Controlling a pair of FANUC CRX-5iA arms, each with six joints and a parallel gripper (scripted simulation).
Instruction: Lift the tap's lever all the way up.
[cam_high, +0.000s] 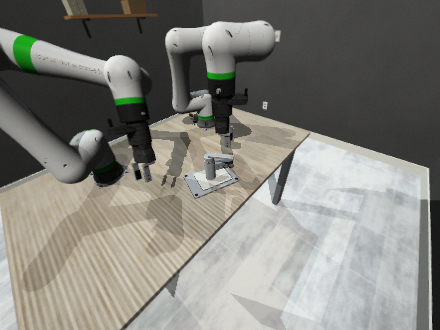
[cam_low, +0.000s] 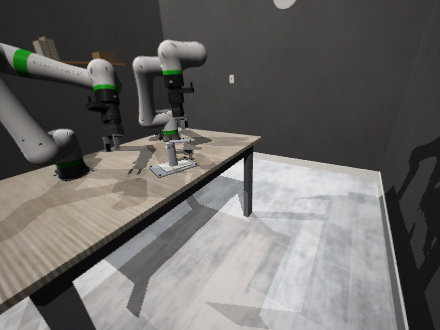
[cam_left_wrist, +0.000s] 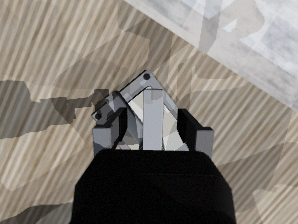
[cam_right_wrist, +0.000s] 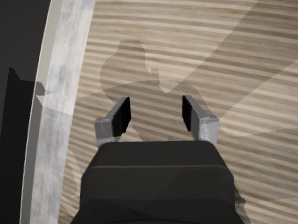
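The tap stands on a grey base plate (cam_high: 196, 191) (cam_low: 157, 171) (cam_left_wrist: 136, 86) with an upright grey column (cam_high: 210, 170) (cam_low: 172, 157). Its flat lever (cam_high: 220, 156) (cam_low: 179, 142) (cam_left_wrist: 153, 107) sticks out from the column's top, about level. A darker arm, seemingly the spout, lies below it at an angle. My left gripper (cam_high: 229, 138) (cam_low: 183, 123) (cam_left_wrist: 152, 118) is open and empty above the lever; from its wrist the lever shows between the fingers. My right gripper (cam_high: 142, 173) (cam_low: 112, 143) (cam_right_wrist: 156, 107) is open and empty above the table, to the tap's left in the top and exterior views.
The wooden table (cam_high: 115, 235) (cam_low: 100, 210) (cam_right_wrist: 240, 165) carries both arm bases. The tap is near its long edge, with floor (cam_high: 320, 250) (cam_low: 230, 260) beyond. A wall shelf (cam_high: 110, 16) hangs at the back.
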